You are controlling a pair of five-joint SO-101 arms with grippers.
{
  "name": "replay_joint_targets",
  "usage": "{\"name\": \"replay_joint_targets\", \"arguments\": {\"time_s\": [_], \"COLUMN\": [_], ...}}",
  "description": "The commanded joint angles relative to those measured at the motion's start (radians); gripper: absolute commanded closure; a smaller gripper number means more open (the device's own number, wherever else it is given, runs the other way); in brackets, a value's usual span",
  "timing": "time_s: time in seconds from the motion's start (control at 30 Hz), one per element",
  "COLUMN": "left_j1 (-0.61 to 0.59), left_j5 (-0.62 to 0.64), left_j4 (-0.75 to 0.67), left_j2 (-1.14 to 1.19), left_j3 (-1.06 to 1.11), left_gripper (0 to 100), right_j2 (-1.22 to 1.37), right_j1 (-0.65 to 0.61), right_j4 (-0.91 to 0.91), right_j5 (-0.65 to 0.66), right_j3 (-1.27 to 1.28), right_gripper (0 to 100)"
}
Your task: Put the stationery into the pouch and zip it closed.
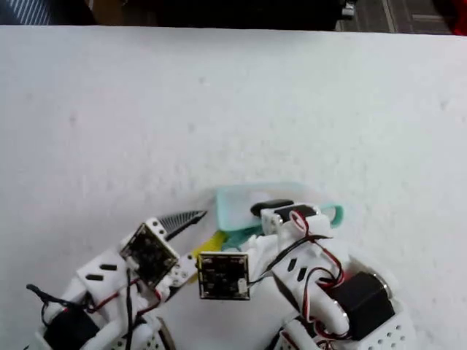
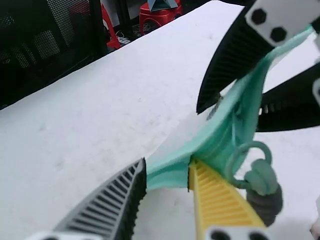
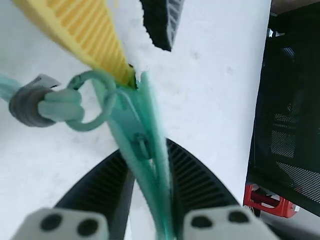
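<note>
Right gripper (image 3: pixel 147 150), seen from its own wrist: two black ribbed fingers (image 3: pixel 200 190) are pressed in from either side on the pouch (image 3: pixel 150 120), a mint-green case that stands on edge between them, its thin rim running away from the lens. Where the rim leaves the fingers, a mint-green slider sits on the seam. Whether the zip is drawn shut cannot be told.

From the pouch's far end hangs a cord loop (image 3: pixel 92 102) of the same green, knotted and passed through a grey bead (image 3: pixel 25 105) that lies off to one side.

Left gripper (image 2: pixel 167 167), at that same end: its fingers are spread. The yellow finger (image 2: pixel 220 205) touches the tip of the pouch beside the cord loop. The grey ribbed finger (image 2: pixel 110 205) stands on the other side of the pouch's end, which lies in the gap between the two.

In the high view the pouch rests on the white table (image 1: pixel 219 102) near its front edge, about midway across, just ahead of both arms. The right arm covers the pouch's middle, and the left arm comes in at an angle to its end.

Beyond the table's far edge stand a dark mesh panel (image 3: pixel 290 125) and a red object (image 2: pixel 160 12).
</note>
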Motion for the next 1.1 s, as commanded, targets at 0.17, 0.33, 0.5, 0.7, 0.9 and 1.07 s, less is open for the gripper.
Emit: {"name": "replay_joint_targets", "arguments": {"time_s": [0.17, 0.33, 0.5, 0.7, 0.9, 1.07], "left_j1": [-0.070, -0.110, -0.048, -0.041, -0.048, -0.044], "left_j5": [-0.167, -0.178, -0.250, -0.216, -0.087, -0.031], "left_j4": [0.115, 0.115, 0.061, -0.006, -0.132, -0.137], "left_j2": [0.005, 0.005, 0.005, 0.005, 0.005, 0.005], "left_j3": [-0.147, -0.129, -0.041, 0.011, 0.078, 0.043], "left_gripper": [83, 83, 79, 77, 77, 77], "right_j2": [-0.008, -0.008, -0.008, -0.010, -0.018, -0.016], "right_j1": [0.010, 0.005, 0.002, -0.005, -0.111, -0.119], "right_j4": [-0.051, -0.053, -0.050, -0.050, 0.015, 0.087], "right_j5": [-0.018, -0.018, -0.021, -0.025, -0.026, -0.026], "right_j3": [-0.012, -0.012, -0.012, -0.012, -0.069, -0.196], "right_gripper": [98.1, 98.1, 98.1, 98.1, 98.1, 98.1]}}
